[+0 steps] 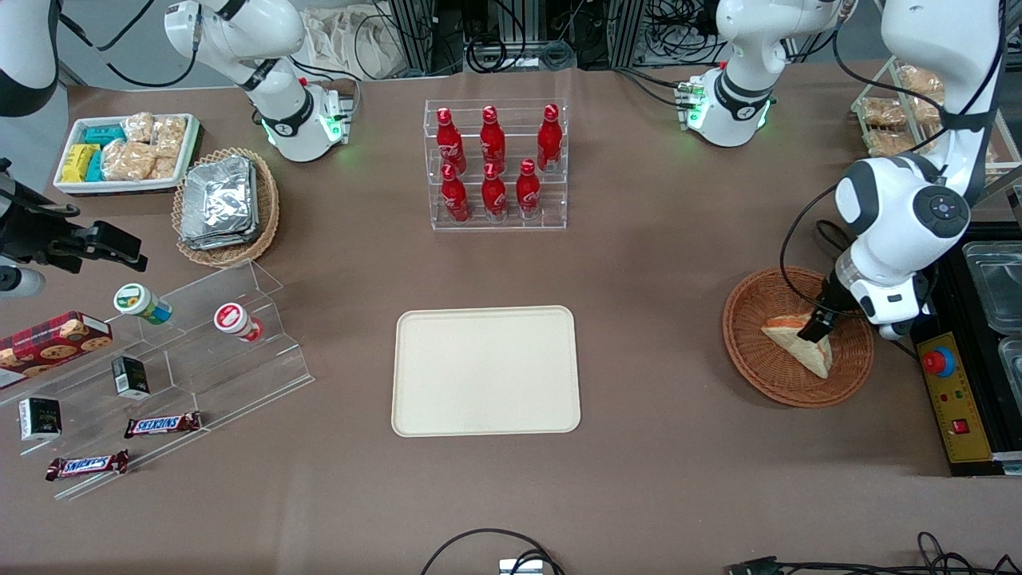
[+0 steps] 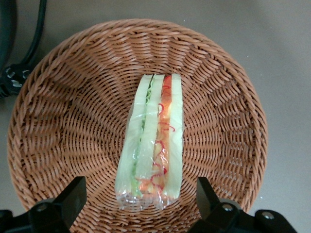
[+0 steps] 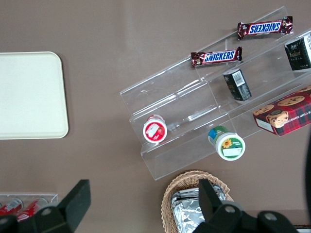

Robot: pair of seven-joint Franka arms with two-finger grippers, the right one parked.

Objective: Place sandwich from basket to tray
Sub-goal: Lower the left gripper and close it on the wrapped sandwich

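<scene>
The sandwich (image 1: 802, 343), a plastic-wrapped white bread wedge with orange-red and green filling, lies in the round reddish-brown wicker basket (image 1: 754, 367) toward the working arm's end of the table. In the left wrist view the sandwich (image 2: 153, 141) lies in the basket (image 2: 63, 121) with its filling edge up. My left gripper (image 1: 817, 326) is above the basket, over the sandwich. It is open (image 2: 141, 201), one black finger on each side of the sandwich's end, not touching it. The cream-beige tray (image 1: 485, 371) lies bare at the table's middle.
A clear rack of red bottles (image 1: 497, 164) stands farther from the front camera than the tray. A control box with a red button (image 1: 950, 399) lies beside the basket. A clear stepped stand (image 1: 160, 375) with snacks and a tan foil-packet basket (image 1: 227, 204) lie toward the parked arm's end.
</scene>
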